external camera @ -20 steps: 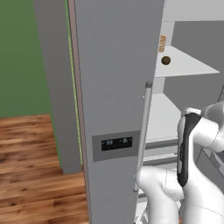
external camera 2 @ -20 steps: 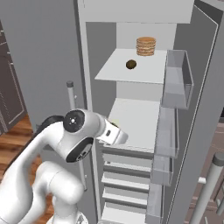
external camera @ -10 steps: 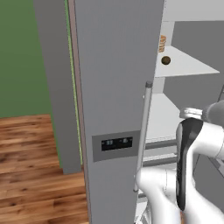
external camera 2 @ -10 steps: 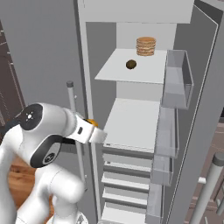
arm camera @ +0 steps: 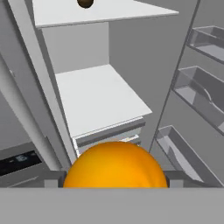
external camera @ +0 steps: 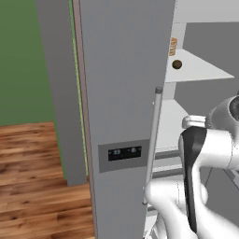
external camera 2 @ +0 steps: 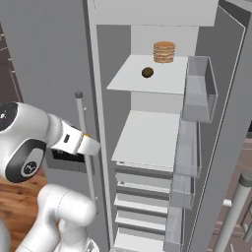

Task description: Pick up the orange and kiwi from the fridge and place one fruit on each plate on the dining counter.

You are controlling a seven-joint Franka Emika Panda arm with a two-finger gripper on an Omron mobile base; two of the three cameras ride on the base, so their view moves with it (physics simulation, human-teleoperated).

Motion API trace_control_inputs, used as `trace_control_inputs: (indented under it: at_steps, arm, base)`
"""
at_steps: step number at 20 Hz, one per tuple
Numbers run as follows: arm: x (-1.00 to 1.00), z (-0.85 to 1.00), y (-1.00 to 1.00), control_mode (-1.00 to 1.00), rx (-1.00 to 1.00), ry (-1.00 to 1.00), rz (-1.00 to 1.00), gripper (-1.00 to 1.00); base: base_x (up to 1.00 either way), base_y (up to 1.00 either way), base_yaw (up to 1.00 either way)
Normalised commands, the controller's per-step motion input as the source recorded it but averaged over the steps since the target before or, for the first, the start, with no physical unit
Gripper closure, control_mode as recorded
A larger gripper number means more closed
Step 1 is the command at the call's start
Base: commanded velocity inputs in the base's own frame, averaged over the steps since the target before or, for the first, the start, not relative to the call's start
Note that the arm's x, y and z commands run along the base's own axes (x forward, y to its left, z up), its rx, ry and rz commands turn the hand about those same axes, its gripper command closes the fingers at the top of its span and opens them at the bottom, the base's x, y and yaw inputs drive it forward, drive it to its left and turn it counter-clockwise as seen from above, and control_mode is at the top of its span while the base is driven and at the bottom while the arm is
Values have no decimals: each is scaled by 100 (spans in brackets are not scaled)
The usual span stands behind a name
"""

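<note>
Orange [arm camera: 115,164] pinched between fingers [arm camera: 114,178], filling bottom of hand view, held outside fridge [external camera 2: 162,128]. Beyond fingers: bare middle shelf [arm camera: 98,98], drawers below. Further up and back: kiwi [external camera 2: 147,73] on upper shelf [external camera 2: 147,76], just in front of cake stack [external camera 2: 164,51]. Step looks like carrying orange out. Next: turn base toward dining surface, keep grip firm, find free plate.
</note>
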Motion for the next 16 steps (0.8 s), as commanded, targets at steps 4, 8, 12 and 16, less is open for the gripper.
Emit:
trace_control_inputs:
  at_steps: [4,8,12,16]
  arm:
    - [-27,-2,13,-100,-1,0,0,100]
    - [0,0,0,100,0,0,0,100]
    - [0,0,0,100,0,0,0,100]
    - [0,0,0,100,0,0,0,100]
  base:
    - [0,0,0]
    - [-38,55,-17]
    - [-37,70,-46]
    - [-45,47,-62]
